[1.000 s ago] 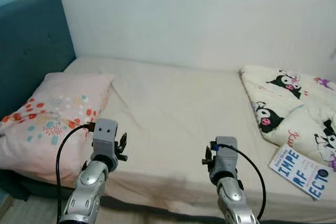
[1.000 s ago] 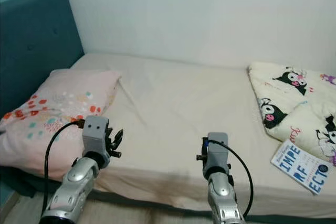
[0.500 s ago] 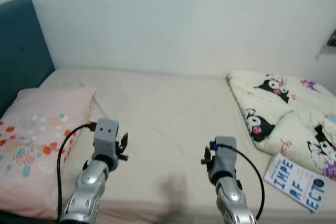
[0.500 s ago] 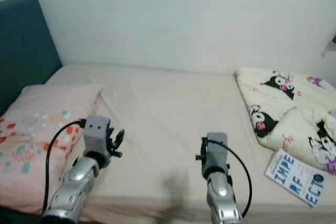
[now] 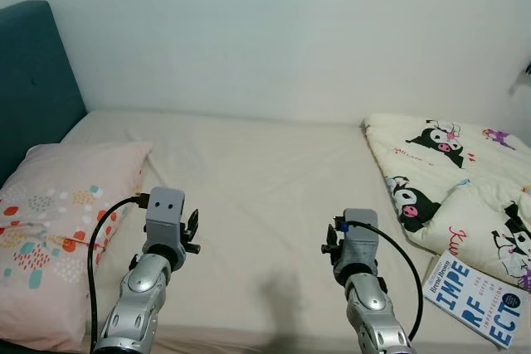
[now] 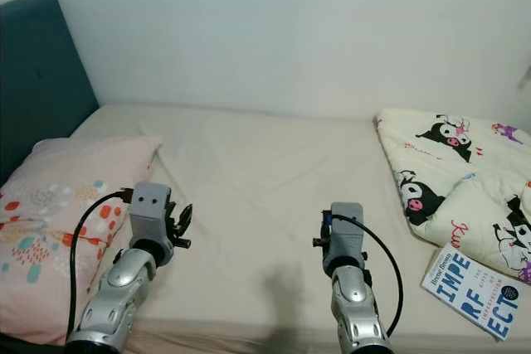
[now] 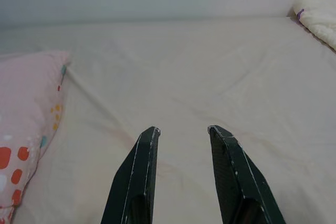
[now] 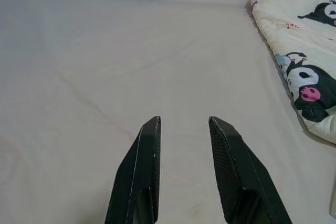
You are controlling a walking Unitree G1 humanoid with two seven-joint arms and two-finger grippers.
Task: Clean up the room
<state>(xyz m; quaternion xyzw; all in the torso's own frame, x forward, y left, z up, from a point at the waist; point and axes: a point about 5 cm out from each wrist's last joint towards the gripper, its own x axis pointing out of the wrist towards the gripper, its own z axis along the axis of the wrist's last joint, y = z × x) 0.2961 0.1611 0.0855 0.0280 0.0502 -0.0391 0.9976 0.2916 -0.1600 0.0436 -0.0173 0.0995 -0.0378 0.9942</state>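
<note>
Nearest to us, we hold both arms up over the front of the bed [image 5: 265,205]: our left gripper [image 7: 181,132] and our right gripper [image 8: 184,121] each have their two black fingers spread apart with nothing between them, both hanging above bare sheet. Just beyond and off to the right of our right gripper lies the book [image 5: 479,298], flat on the mattress at the front corner, its blue-lettered white cover facing up. We judge it the most obvious thing to tidy, and the coming move turns on this: it sits to the right of the right gripper and about level with it, well apart from the left one, so the right arm is clearly the nearer. Its long axis runs on a slant, from nearer the bed's middle toward the front right corner, so we would likely need to turn the wrist to close across its short side. Right behind the book, touching or nearly touching its far edge, the cartoon-printed quilt [image 5: 452,180] is bunched up on the right side of the bed. On the left, the pink patterned pillow [image 5: 54,230] rests against the teal headboard [image 5: 33,80]. Farthest is the plain wall [image 5: 290,31]. The head views give us book and pillow together; the right wrist view shows the quilt's edge beyond its fingers, the left wrist view the pillow's corner.
</note>
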